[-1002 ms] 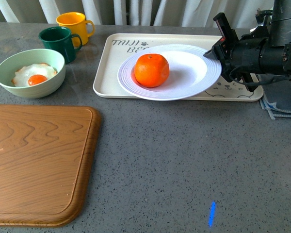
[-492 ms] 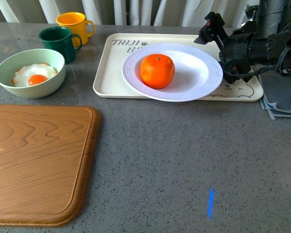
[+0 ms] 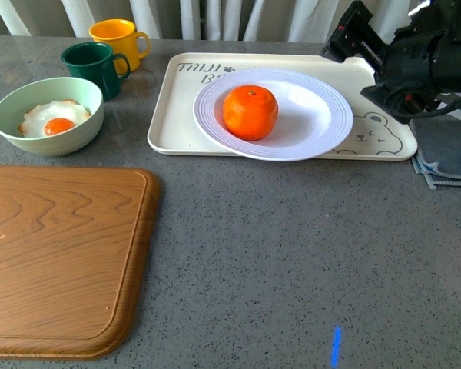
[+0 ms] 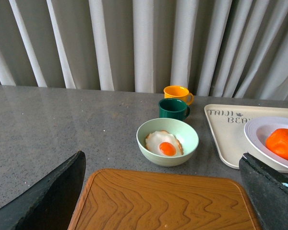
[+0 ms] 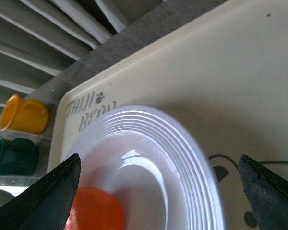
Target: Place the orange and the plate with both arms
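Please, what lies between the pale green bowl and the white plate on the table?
In the front view, only bare grey tabletop and the tray's left edge lie between the bowl and the plate; the green mug stands further back.

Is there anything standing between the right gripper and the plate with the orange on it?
Nothing visible. The right gripper, open, hangs just beyond the plate rim, with only bare tray between.

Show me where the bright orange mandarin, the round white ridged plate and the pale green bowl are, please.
bright orange mandarin (image 3: 250,112), front view, middle of its skin.
round white ridged plate (image 3: 323,115), front view, bare inner slope on the right.
pale green bowl (image 3: 48,138), front view, outer front wall.
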You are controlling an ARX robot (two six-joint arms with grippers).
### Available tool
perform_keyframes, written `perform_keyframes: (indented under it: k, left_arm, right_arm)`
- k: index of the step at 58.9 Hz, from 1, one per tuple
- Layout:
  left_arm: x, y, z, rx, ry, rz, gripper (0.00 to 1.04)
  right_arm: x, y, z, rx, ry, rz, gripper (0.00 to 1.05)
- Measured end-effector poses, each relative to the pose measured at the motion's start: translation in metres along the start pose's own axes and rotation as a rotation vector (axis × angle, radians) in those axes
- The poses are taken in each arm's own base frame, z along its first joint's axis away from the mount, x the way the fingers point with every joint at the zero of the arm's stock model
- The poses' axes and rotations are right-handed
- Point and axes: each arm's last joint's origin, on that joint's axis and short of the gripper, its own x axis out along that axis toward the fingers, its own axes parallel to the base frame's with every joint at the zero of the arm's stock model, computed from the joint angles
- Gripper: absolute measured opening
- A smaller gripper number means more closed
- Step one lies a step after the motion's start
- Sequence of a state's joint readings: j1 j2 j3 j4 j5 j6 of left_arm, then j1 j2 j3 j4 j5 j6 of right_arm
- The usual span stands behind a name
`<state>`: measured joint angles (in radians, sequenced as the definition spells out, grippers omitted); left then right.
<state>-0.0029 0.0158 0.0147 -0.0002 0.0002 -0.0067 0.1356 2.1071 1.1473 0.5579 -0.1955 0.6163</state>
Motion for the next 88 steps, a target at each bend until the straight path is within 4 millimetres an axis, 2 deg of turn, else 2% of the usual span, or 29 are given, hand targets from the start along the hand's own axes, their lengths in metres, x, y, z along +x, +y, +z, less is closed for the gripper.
perform_keyframes:
  k: [11, 22, 26, 30, 33, 36, 38, 48, 60, 72, 88]
  left_arm:
    - [0.000, 0.000, 0.000, 0.000, 0.000, 0.000, 0.96]
    - [0.000, 0.000, 0.000, 0.000, 0.000, 0.000, 0.96]
    - [0.000, 0.000, 0.000, 0.000, 0.000, -0.001, 0.96]
    - [0.000, 0.000, 0.000, 0.000, 0.000, 0.000, 0.96]
    - [0.000, 0.000, 0.000, 0.000, 0.000, 0.000, 0.96]
    - [0.000, 0.000, 0.000, 0.000, 0.000, 0.000, 0.96]
    - [0.000, 0.000, 0.000, 0.000, 0.000, 0.000, 0.96]
    - [0.000, 0.000, 0.000, 0.000, 0.000, 0.000, 0.96]
    - [0.000, 0.000, 0.000, 0.000, 0.000, 0.000, 0.96]
    - [0.000, 0.000, 0.000, 0.000, 0.000, 0.000, 0.96]
    - [0.000, 0.000, 0.000, 0.000, 0.000, 0.000, 0.96]
  right_arm:
    - [-0.044, 0.023, 0.014, -0.024, -0.066, 0.074, 0.96]
    - [-0.087, 0.039, 0.017, -0.068, -0.140, 0.093, 0.95]
    - [-0.107, 0.040, 0.017, -0.224, -0.363, -0.012, 0.84]
    - [-0.126, 0.036, 0.014, -0.368, -0.490, -0.100, 0.73]
    - [-0.137, 0.031, 0.010, -0.443, -0.512, -0.128, 0.66]
    - [-0.155, 0.021, -0.001, -0.528, -0.508, -0.163, 0.52]
    - [-0.161, 0.017, -0.007, -0.549, -0.499, -0.170, 0.46]
    - [-0.203, 0.000, -0.034, -0.598, -0.481, -0.184, 0.02]
    - [-0.241, -0.017, -0.051, -0.606, -0.480, -0.194, 0.02]
    - [-0.255, -0.024, -0.071, -0.606, -0.468, -0.195, 0.02]
    - [-0.273, -0.022, -0.079, -0.606, -0.475, -0.194, 0.02]
